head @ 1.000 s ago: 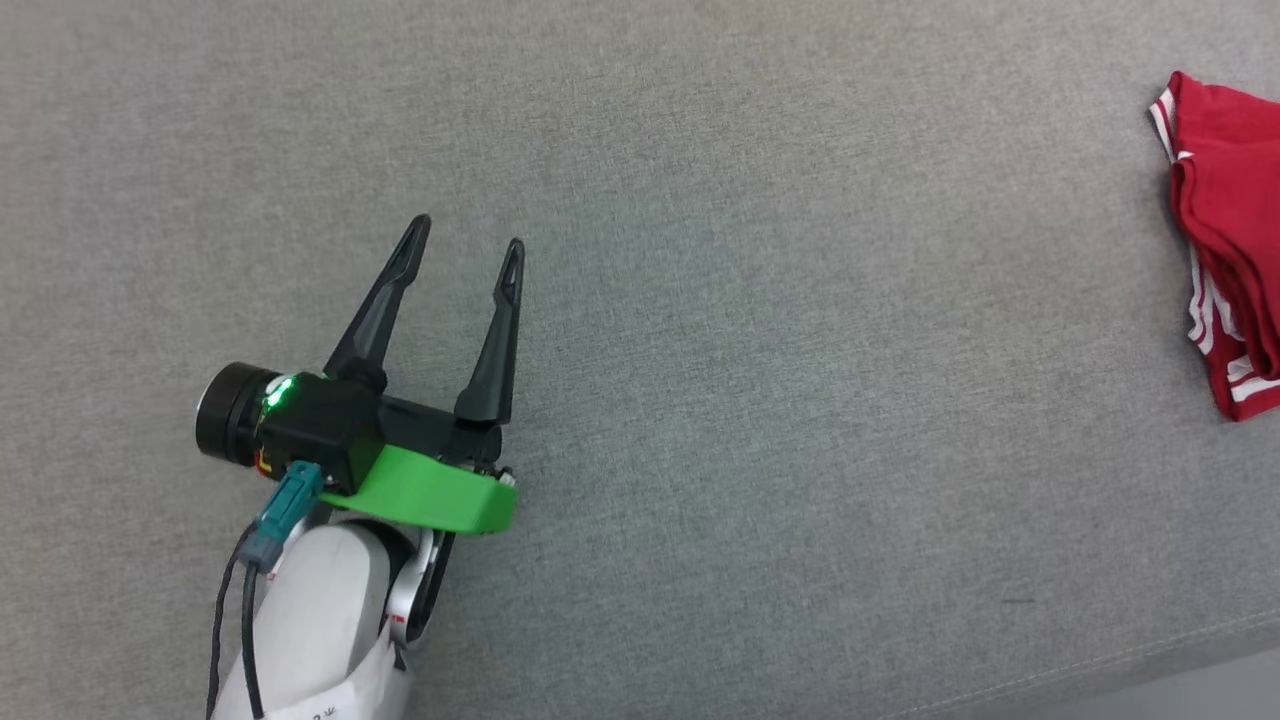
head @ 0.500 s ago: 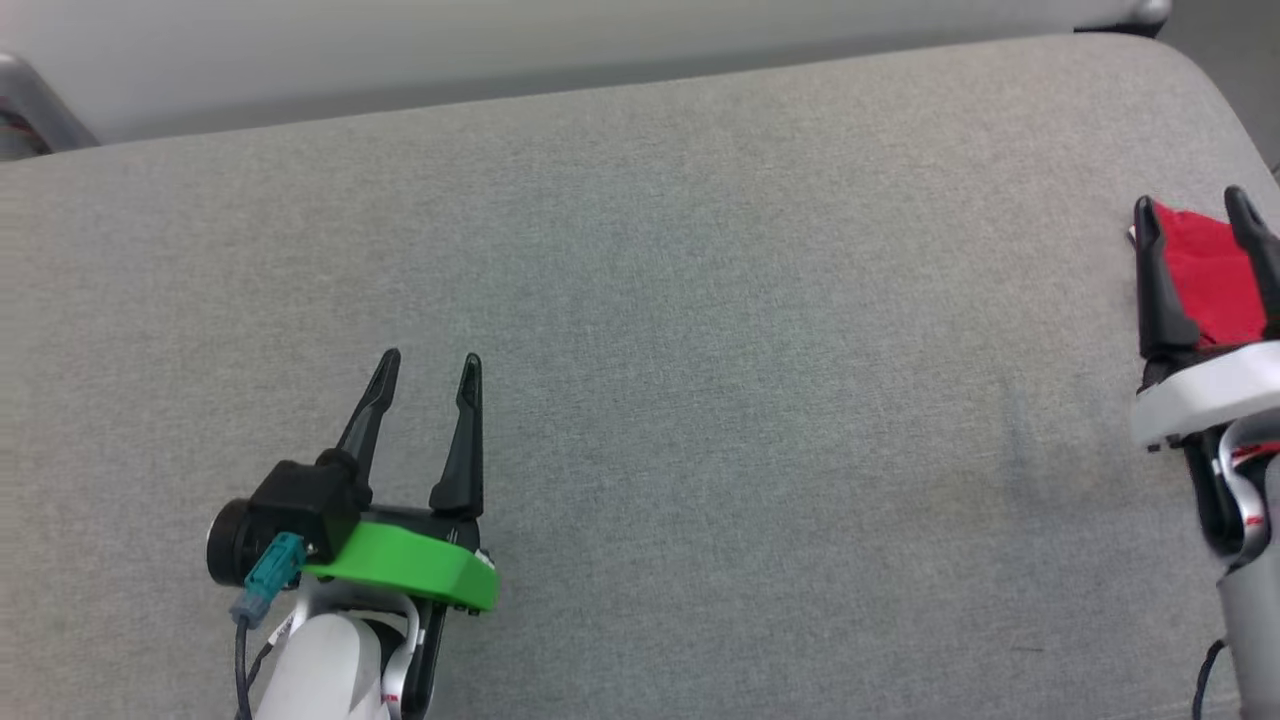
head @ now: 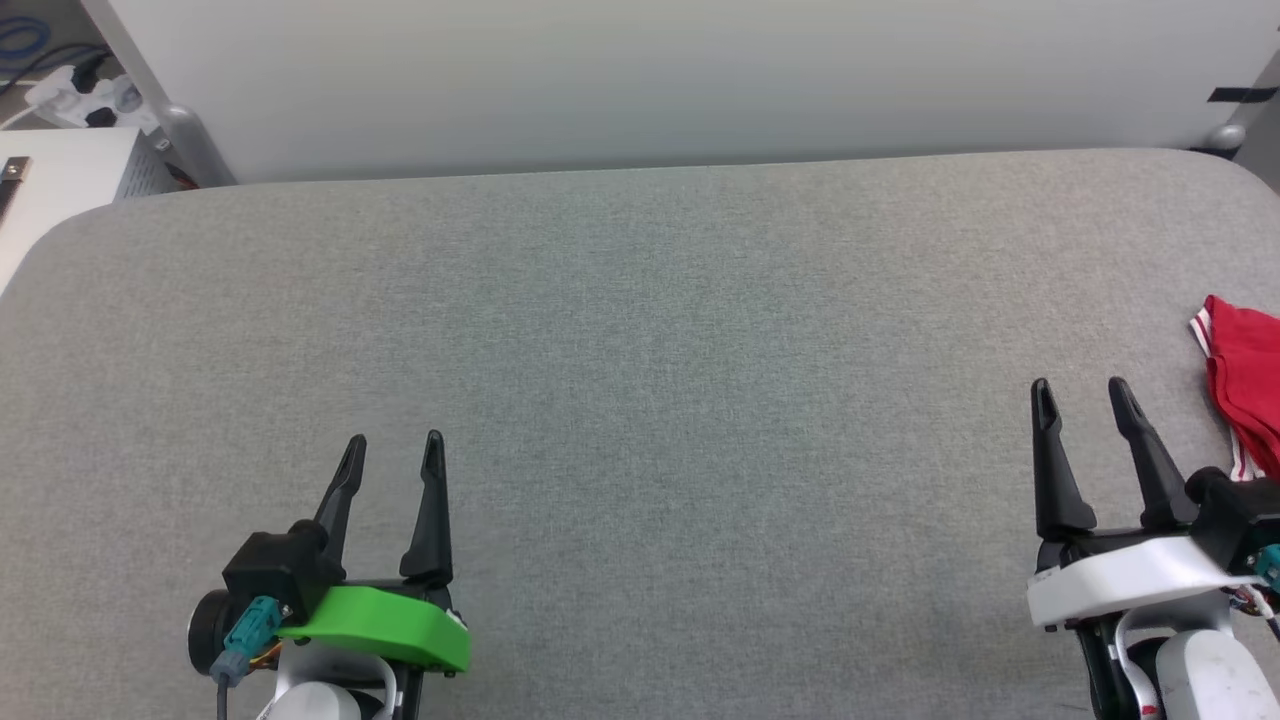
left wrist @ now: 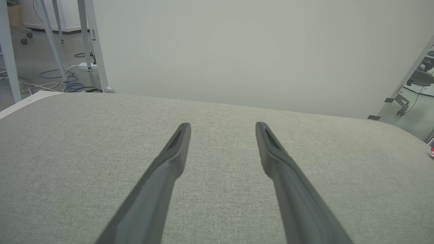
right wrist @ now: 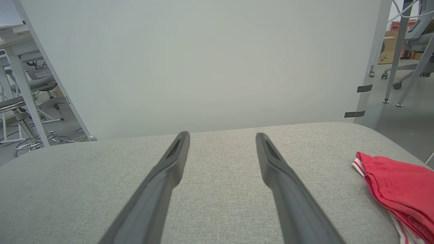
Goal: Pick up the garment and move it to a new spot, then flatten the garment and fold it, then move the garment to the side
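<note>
Now left claw, right claw both spread, empty; garment folded at tabletop right edge; risk: careless right claw nudge slides thin fabric off edge

This looks to me like an office-style robotics lab. Behind the grey fabric-covered table stands a plain white partition. Past the table's left end I can see a power strip and loose cables on a grey floor; past its right end, swivel chairs and cardboard boxes.
</note>
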Motion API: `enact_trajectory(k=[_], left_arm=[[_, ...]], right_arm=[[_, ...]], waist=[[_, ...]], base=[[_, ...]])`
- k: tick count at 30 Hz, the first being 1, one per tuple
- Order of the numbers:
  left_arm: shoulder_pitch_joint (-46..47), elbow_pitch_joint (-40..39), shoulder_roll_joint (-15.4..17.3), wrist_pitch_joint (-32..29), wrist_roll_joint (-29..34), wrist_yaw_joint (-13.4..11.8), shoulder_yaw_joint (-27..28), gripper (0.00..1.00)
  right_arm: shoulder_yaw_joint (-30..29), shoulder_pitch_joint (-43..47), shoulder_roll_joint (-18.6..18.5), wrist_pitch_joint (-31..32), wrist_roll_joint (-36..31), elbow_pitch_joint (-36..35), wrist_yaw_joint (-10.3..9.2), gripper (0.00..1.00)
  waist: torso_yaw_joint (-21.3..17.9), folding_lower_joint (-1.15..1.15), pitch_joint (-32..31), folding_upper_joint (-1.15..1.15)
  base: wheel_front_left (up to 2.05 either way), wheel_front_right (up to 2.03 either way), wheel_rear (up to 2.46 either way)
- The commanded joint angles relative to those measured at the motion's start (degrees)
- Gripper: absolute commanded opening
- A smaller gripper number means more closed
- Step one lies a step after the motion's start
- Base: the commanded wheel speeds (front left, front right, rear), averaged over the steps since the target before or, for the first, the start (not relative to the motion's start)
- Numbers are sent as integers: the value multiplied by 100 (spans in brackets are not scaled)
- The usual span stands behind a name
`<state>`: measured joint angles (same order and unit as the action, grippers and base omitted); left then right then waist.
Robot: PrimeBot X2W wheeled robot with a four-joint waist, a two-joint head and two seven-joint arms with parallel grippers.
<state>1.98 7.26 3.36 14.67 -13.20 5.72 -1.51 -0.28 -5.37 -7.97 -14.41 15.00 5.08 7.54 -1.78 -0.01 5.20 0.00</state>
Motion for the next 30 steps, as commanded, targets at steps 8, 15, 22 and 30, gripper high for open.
enact_trajectory(k=[8,15,22,30], left_arm=[[-221,-40,-45,33,152,4,-7,100],[-236,-170,-47,33,112,41,-58,100],[-229,-280,-47,33,157,46,-62,100],[-243,-311,-47,33,92,18,-60,100]], right_arm=[[0,390,291,-56,-96,-184,-5,100],[-88,484,432,-58,-183,-207,-5,100],[-93,447,458,-58,-226,-246,-5,100],[-91,453,481,-59,-234,-253,-5,100]], waist=[[196,1,-169,0],[163,1,-168,0],[147,1,-144,0],[162,1,-132,0]], base=[[0,0,0],[0,0,0],[0,0,0],[0,0,0]])
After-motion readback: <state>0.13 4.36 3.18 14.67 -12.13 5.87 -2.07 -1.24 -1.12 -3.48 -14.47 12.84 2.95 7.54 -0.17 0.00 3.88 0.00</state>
